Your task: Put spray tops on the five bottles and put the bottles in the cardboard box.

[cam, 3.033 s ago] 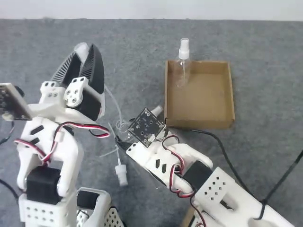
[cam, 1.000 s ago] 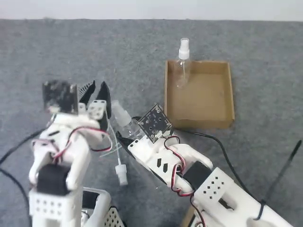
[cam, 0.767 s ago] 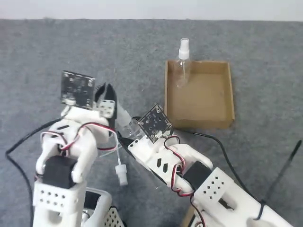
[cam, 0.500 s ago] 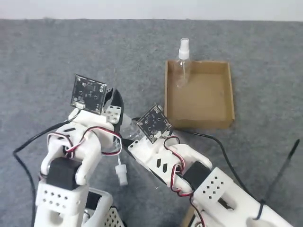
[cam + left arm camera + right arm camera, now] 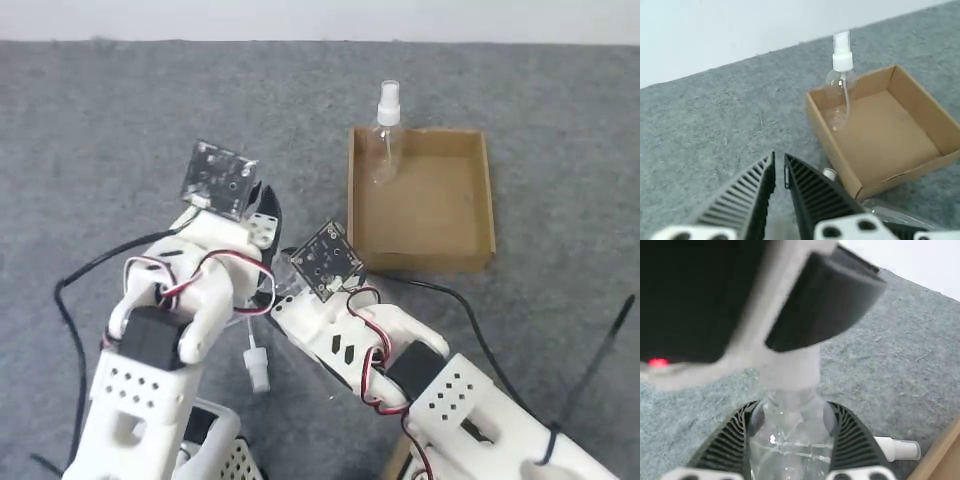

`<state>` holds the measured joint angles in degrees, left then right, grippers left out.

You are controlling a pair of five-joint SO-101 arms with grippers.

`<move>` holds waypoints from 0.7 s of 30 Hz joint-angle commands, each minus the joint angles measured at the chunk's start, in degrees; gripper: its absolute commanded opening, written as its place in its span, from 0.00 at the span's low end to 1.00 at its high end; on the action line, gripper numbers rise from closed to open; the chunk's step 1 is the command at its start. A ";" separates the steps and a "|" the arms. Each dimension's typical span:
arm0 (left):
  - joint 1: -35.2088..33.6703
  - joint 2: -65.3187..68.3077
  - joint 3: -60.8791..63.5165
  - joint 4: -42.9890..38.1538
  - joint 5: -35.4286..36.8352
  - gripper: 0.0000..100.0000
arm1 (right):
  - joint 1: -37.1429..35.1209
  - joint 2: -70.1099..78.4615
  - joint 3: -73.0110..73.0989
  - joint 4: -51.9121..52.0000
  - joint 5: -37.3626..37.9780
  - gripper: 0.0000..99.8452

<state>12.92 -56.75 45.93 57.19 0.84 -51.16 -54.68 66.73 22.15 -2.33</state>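
My right gripper (image 5: 284,280) (image 5: 790,412) is shut on a clear bottle (image 5: 790,445) (image 5: 285,270) near the middle of the carpet. A white spray top (image 5: 790,371) sits on that bottle's neck. My left gripper (image 5: 268,205) (image 5: 779,156) hovers directly over it, fingers shut with nothing seen between them. The cardboard box (image 5: 470,200) (image 5: 920,115) lies to the right. A capped bottle (image 5: 388,130) (image 5: 841,82) stands in its far left corner. One loose spray top (image 5: 257,370) lies on the carpet between the arm bases. Another spray top (image 5: 897,447) (image 5: 829,173) lies beside the box.
Grey carpet (image 5: 120,110) covers the table, with open room to the left and behind the box. Black cables (image 5: 480,330) trail across the carpet on the right. A pale wall (image 5: 740,30) borders the far edge.
My left arm has come down from its raised position and swung right, ending over the bottle in the right gripper. The right arm, box and loose spray top stayed put.
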 commanded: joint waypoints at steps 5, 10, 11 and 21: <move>0.88 1.49 -5.23 1.76 -2.11 0.02 | 0.48 -2.24 -0.44 -0.84 -0.26 0.01; 0.35 1.32 -9.10 5.89 -3.87 0.03 | 0.48 -2.07 -0.44 -0.84 -0.35 0.01; -0.09 1.32 -10.33 6.59 -3.87 0.05 | 0.48 -2.07 -0.44 -0.84 -0.35 0.01; -4.13 -2.64 -18.07 9.85 -2.81 0.20 | 0.57 -2.24 -0.44 0.31 -0.35 0.01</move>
<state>10.29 -56.13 30.64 67.12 -3.91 -51.25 -54.68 66.64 22.15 -2.33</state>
